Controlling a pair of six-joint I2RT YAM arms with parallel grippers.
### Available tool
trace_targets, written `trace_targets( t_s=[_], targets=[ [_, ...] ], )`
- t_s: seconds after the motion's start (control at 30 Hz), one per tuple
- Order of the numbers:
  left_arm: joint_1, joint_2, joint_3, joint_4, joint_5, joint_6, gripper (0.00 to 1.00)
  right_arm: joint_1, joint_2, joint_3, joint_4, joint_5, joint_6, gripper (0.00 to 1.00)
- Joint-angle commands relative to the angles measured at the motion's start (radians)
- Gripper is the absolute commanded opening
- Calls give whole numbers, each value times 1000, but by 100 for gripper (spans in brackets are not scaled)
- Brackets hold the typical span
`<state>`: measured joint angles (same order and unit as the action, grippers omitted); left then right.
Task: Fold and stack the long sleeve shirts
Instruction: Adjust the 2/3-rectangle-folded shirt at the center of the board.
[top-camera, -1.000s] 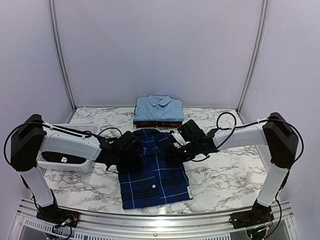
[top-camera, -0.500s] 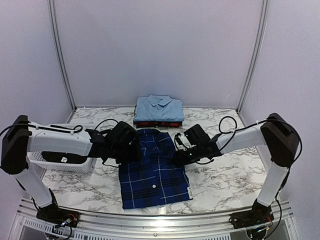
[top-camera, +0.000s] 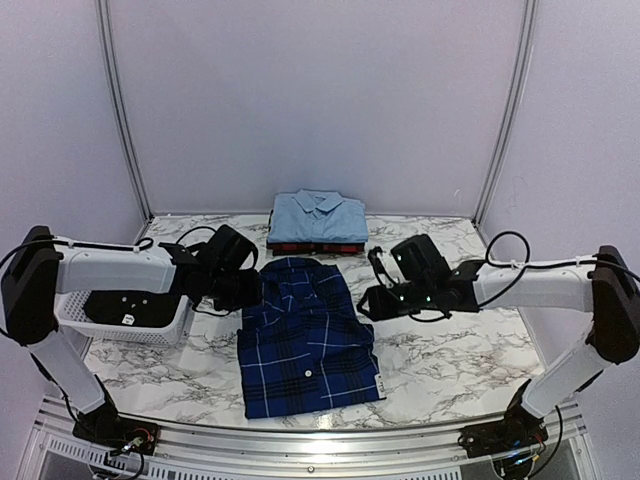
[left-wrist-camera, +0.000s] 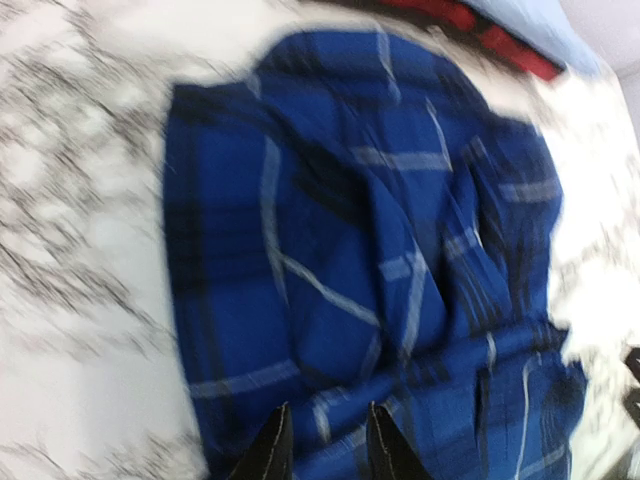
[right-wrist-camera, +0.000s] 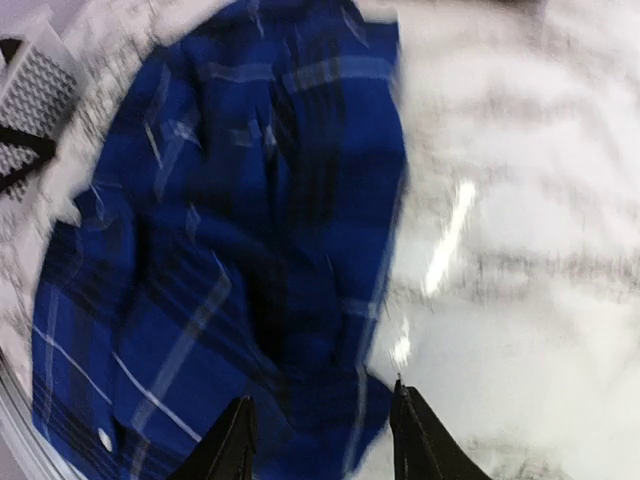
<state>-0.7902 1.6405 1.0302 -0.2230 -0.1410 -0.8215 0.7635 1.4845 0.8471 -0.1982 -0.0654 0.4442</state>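
The left gripper (left-wrist-camera: 327, 408) hangs narrow and empty, the right gripper (right-wrist-camera: 322, 390) wider and empty, flanking the navy plaid shirt (top-camera: 305, 340), so best pinch both edges level for a square fold.

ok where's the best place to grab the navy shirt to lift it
The navy shirt lies folded flat, long side edges free. Probably pinch those edges low, left gripper from its left, right gripper from its right.
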Motion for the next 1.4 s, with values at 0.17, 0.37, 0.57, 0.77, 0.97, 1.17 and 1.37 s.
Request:
trace_targets(
  t_s=[0.17, 0.37, 0.57, 0.77, 0.97, 1.17, 1.37],
  targets=[
    [188, 171, 183, -23, 52, 139, 25, -20, 391, 481, 107, -203, -170, 25],
    [210, 289, 278, -17, 104, 188, 25, -60, 607, 642, 128, -191, -179, 21],
    [210, 356, 328, 7, 181, 203, 25, -155, 715, 625, 126, -110, -107, 20],
    [187, 399, 368, 28, 276, 247, 25, -189, 549, 305, 189, -22, 19, 20],
    [156, 401, 365, 33, 287, 255, 25, -191, 426, 130, 291, -42, 53, 26],
    [125, 255, 256, 45, 248, 245, 26, -212, 319, 186, 224, -31, 11, 35],
    [76, 128, 163, 39, 239, 260, 26, -229, 224, 130, 238, -69, 10, 43]
  ],
)
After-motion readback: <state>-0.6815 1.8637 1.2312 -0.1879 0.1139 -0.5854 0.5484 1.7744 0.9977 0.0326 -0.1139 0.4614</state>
